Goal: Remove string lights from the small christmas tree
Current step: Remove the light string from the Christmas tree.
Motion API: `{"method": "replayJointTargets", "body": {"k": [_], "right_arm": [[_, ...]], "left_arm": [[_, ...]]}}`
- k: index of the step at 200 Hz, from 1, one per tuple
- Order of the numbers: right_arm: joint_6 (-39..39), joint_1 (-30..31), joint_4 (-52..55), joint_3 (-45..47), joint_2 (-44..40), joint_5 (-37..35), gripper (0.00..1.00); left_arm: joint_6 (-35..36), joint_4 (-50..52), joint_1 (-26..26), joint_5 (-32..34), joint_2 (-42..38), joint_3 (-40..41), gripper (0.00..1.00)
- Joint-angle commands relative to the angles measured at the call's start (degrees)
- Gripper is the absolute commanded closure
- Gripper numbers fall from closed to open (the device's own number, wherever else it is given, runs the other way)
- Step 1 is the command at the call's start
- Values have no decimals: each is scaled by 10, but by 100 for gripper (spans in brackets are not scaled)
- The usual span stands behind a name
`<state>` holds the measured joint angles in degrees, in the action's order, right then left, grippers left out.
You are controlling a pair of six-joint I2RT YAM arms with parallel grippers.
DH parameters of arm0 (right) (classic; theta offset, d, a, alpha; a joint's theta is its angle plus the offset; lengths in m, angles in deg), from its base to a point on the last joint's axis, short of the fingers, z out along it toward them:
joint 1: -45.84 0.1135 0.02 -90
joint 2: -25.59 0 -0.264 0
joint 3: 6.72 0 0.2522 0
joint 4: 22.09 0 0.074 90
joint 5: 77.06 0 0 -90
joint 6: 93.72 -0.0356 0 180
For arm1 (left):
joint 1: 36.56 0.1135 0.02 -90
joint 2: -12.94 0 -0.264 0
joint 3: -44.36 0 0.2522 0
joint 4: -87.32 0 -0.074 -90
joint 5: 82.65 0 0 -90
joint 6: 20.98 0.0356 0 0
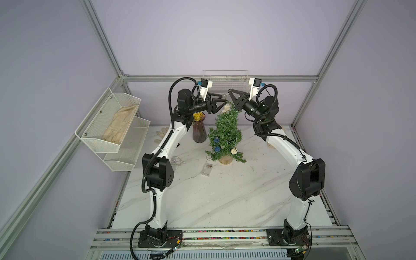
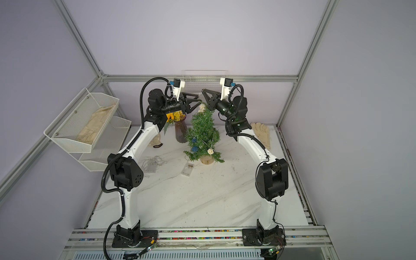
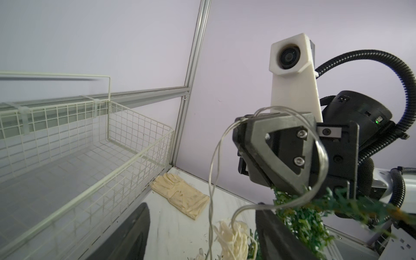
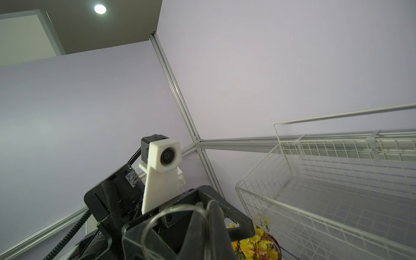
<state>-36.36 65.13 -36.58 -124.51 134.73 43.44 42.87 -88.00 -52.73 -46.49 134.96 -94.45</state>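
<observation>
End effector left [image 1: 225,101] open | right [image 1: 229,91] clamps string lights [image 1: 234,151] | tree [image 1: 226,128] 1 | blue balls [image 1: 217,148] 2

No text is legible; the left arm's sticker [image 4: 132,177] is blurred.

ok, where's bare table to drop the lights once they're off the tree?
Biggest: white marble tabletop between the arm bases and the clear plastic battery box. Smaller: between the small green Christmas tree and the right arm. Crowded: around the dark vase of yellow flowers and the loose wire tangle by the left arm.
</observation>
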Motion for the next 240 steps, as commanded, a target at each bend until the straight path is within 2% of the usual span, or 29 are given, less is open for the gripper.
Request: {"method": "replayJointTargets", "body": {"k": [1,71,113,152,192,228,233,240], "right_arm": [[10,-2,16,2,11,8,100],[9,-4,13,4,13,8,100],[8,-6,11,5,14,10,100],[7,-8,10,6,15,11,100],[7,-11,4,16,13,11,100],[4,-15,1,20,13,11,100],[4,-16,0,22,12,11,94],[4,-17,0,23,11,10,80]], "left_arm": [[-24,-35,-2,-6,6,-57,34],[-46,-49,-4,-10,19,-65,53],[-59,-47,-5,-14,33,-81,57],[-62,-47,-6,-10,39,-90,80],[-64,-47,-6,-7,42,-91,100],[-46,-24,-6,30,36,-90,100],[-43,-22,-7,36,35,-89,100],[-41,-19,-7,46,34,-88,100]]}}
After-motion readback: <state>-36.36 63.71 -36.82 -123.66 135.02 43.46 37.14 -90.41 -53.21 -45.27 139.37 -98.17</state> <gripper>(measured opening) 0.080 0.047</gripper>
